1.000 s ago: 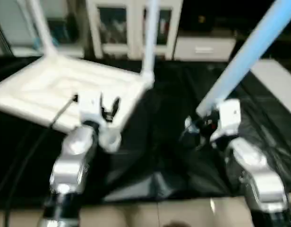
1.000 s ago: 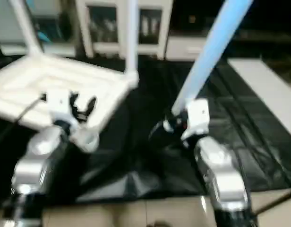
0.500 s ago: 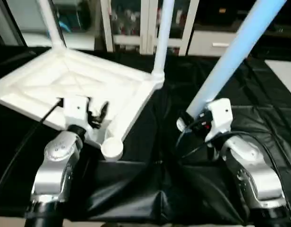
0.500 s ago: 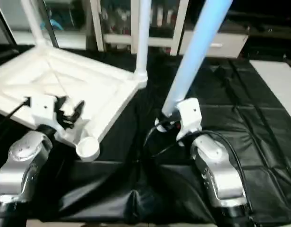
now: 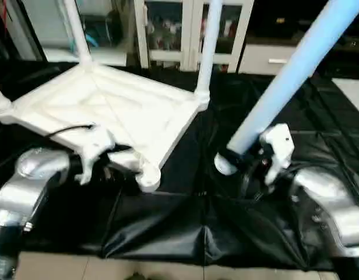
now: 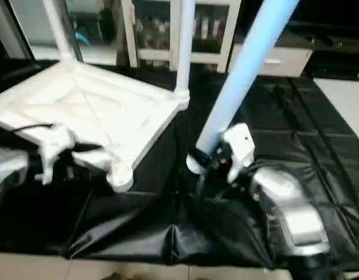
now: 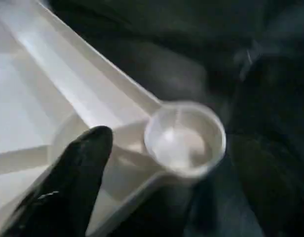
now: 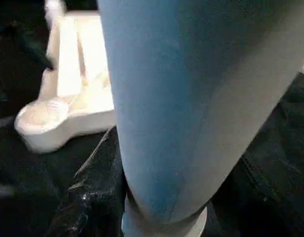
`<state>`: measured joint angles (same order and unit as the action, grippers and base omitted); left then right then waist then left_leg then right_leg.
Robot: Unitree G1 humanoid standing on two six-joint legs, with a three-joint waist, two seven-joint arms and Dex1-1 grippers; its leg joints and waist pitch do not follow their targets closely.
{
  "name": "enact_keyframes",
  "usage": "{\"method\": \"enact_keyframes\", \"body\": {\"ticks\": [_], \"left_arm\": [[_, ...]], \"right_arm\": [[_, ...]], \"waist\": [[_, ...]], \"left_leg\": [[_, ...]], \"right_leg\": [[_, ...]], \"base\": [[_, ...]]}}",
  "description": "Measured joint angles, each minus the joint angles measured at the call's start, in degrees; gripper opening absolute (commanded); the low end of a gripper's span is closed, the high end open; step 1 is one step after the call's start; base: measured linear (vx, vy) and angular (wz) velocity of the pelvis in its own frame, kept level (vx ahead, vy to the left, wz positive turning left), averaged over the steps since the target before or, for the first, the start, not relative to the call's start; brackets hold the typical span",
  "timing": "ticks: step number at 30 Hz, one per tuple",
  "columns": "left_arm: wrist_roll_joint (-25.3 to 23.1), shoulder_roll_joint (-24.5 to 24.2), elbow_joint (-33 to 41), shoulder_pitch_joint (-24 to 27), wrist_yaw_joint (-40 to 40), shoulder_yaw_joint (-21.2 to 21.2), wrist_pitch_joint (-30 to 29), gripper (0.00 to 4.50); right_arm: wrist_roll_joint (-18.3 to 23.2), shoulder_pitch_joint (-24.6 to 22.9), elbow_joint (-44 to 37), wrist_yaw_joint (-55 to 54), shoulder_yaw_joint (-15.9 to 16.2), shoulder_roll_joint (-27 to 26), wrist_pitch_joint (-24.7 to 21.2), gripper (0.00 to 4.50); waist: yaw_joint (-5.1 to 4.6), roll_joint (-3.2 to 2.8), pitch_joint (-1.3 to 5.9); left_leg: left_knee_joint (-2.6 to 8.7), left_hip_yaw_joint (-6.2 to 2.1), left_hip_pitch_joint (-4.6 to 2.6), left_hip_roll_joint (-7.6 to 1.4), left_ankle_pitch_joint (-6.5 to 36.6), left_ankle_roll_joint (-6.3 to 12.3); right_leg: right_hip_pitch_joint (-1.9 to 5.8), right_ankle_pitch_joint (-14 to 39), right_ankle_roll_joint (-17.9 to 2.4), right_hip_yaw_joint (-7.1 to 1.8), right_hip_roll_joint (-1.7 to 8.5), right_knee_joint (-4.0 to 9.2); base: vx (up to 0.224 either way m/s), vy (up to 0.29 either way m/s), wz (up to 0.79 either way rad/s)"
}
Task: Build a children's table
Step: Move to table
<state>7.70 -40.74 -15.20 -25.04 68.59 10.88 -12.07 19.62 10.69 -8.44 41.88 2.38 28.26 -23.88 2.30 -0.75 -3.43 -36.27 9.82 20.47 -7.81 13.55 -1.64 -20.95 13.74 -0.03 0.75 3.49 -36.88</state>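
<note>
The children's table tabletop lies upside down on the black cloth, ribbed side up. Two white legs stand in its far sockets. The near corner socket is empty. My left gripper straddles the tabletop's near rim just left of that socket; it is open, with one black finger over a rib. My right gripper is shut on the lower end of another leg. That leg slants up to the right, and its foot is to the right of the empty socket.
The black-covered work table ends near the picture's bottom, with pale floor below. White glass-door cabinets stand behind it. A white panel lies at the far right. A black cable runs over my left wrist.
The camera has tilted. My left forearm has swung out to the left, and its fingers have spread wider at the tabletop's rim. The right gripper keeps its hold on the leg.
</note>
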Motion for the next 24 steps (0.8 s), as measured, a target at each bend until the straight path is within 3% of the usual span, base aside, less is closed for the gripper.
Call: {"method": "enact_keyframes", "body": {"ticks": [5, 8, 14, 17, 24], "left_arm": [[-6.1, 1.4, -13.4, -9.8, 4.2, 5.7, 8.7, 4.31], [-8.7, 1.8, -18.7, -13.1, 5.4, 8.1, 11.6, 4.31], [-12.4, 1.7, -28.4, -18.5, 9.1, 10.8, 16.8, 4.31], [-12.5, 1.0, -30.6, -18.8, 10.6, 10.5, 18.0, 4.31], [-9.5, -0.5, -31.1, -20.6, 15.6, 8.4, 17.2, 4.31]], "right_arm": [[0.8, -2.0, -2.8, 5.3, 0.6, 4.6, -1.2, 1.86], [0.8, -2.9, -4.6, 6.2, 0.5, 5.9, -1.9, 1.86], [1.8, -4.5, -7.7, 7.0, 0.4, 7.7, -3.2, 1.86], [2.1, -5.2, -8.5, 7.0, -0.2, 8.4, -3.4, 1.86], [3.0, -5.7, -8.9, 6.9, -1.8, 8.4, -4.7, 1.86]], "waist": [[-0.24, -1.04, -0.15], [-0.65, -1.52, 0.00], [-0.70, -2.53, 0.08], [-0.79, -2.84, 0.12], [-0.43, -2.94, 0.06]], "left_leg": [[0.08, 0.03, 0.26, -0.11, 0.1, 0.24], [0.09, 0.05, 0.59, -0.17, -0.1, 0.63], [0.10, 0.06, 0.56, -0.23, -0.2, 0.61], [0.09, 0.07, 0.45, -0.24, -0.2, 0.55], [0.08, 0.12, 0.52, -0.24, -0.2, 0.53]], "right_leg": [[-0.16, 0.0, 0.0, 0.10, -0.04, 0.20], [-0.50, 0.0, 0.0, 0.11, -0.08, 0.20], [-0.53, 0.0, 0.0, 0.13, -0.11, 0.15], [-0.44, 0.0, 0.0, 0.13, -0.11, 0.10], [-0.46, -0.1, -0.1, 0.14, -0.09, 0.11]], "base": [[0.000, 0.000, 0.00], [0.000, 0.000, 0.00], [0.000, 0.000, 0.00], [0.000, 0.000, 0.00], [0.000, 0.000, 0.00]]}}
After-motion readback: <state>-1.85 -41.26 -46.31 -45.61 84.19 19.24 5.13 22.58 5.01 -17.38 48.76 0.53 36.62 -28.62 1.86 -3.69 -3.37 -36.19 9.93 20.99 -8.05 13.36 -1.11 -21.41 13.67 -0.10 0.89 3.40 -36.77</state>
